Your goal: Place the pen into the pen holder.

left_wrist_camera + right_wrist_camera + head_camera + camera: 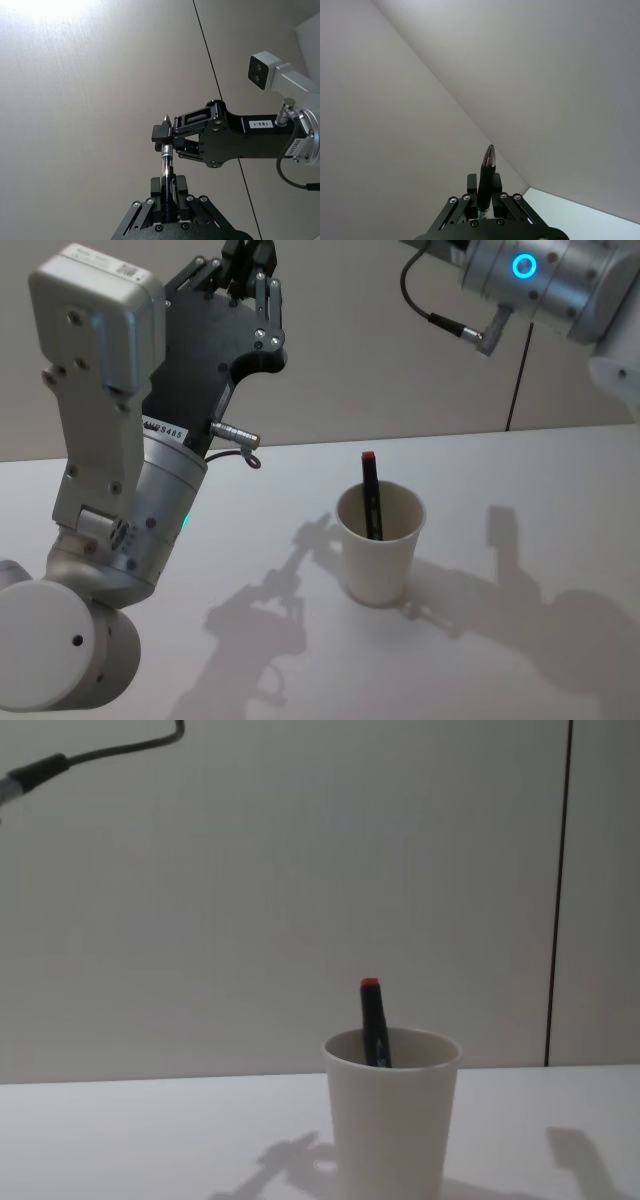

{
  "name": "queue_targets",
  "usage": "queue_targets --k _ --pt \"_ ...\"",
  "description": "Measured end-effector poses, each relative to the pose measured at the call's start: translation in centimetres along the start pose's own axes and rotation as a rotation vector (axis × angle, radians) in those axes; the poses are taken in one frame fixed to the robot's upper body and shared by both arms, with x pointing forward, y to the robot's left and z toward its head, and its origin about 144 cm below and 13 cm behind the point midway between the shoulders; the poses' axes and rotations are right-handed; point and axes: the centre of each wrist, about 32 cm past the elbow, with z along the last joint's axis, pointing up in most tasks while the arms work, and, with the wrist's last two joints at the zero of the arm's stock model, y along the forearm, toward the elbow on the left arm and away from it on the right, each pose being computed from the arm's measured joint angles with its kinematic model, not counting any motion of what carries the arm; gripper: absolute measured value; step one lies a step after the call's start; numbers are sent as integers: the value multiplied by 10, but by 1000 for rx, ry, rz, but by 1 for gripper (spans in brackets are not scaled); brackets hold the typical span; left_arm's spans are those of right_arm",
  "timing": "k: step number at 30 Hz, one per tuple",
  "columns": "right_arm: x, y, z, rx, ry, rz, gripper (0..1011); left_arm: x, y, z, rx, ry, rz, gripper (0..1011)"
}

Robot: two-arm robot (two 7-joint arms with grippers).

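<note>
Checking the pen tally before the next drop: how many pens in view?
2. One black pen with a red end stands in the white paper cup. One dark pen is held up high between the left gripper and right gripper.

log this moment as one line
phase: pen aloft | left gripper: shut on pen | right gripper: shut on pen | pen holder: on table, holds red-capped marker
</note>
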Motion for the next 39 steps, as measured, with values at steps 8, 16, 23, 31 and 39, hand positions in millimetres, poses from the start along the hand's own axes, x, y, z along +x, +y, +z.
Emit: queue_targets --k 8,16,23,31,39 --pt "0 0 0 0 0 -1 145 0 0 0 0 0 0 179" --pt "0 0 0 0 -2 -6 143 0 0 0 -3 0 0 289" --pt "0 0 0 0 -1 -5 143 0 0 0 -3 0 0 511" --pt "0 0 0 0 -2 -4 143 0 0 0 -2 0 0 766" --pt "-2 -1 6 -15 -40 -21 143 0 0 0 -1 0 0 983"
